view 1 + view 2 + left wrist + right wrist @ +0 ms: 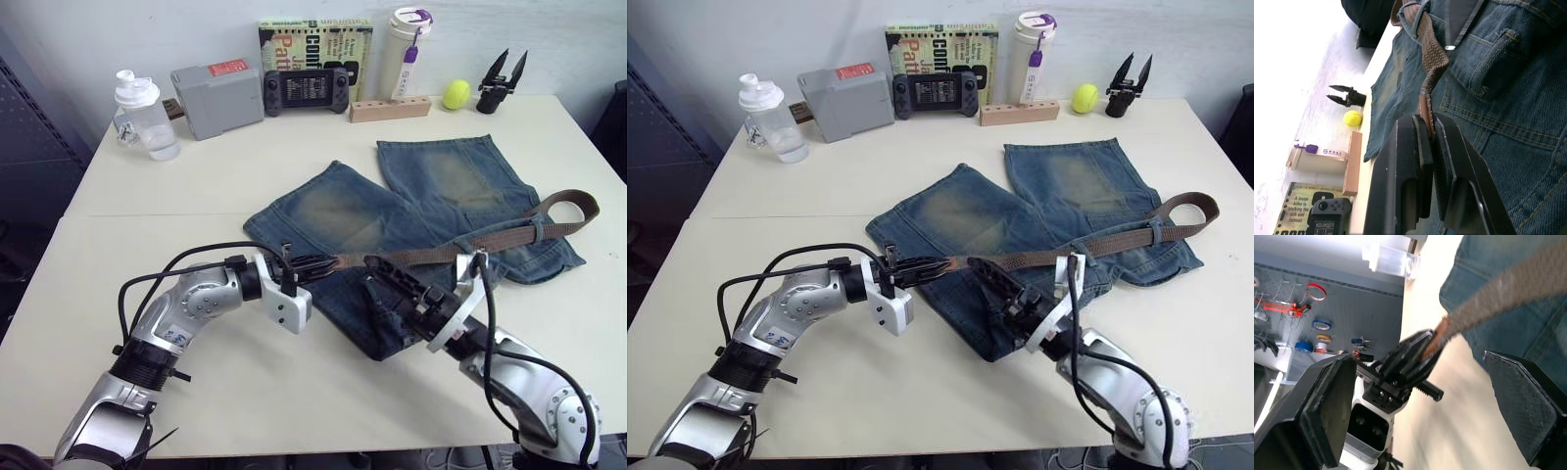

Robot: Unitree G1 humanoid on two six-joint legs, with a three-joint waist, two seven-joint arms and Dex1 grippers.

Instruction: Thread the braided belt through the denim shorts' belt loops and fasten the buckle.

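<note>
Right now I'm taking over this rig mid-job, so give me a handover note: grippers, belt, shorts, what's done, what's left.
Left gripper: shut on the belt's tan tip.
Right gripper: open, over the shorts, holding nothing.
Belt: stretched along the waistband, under at least one loop, far end curled past the shorts' edge.
Left: finish threading, fasten the buckle, which I can't make out.

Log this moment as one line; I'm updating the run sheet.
left tool: shut on braided belt tip | right tool: open | buckle: unfastened
</note>
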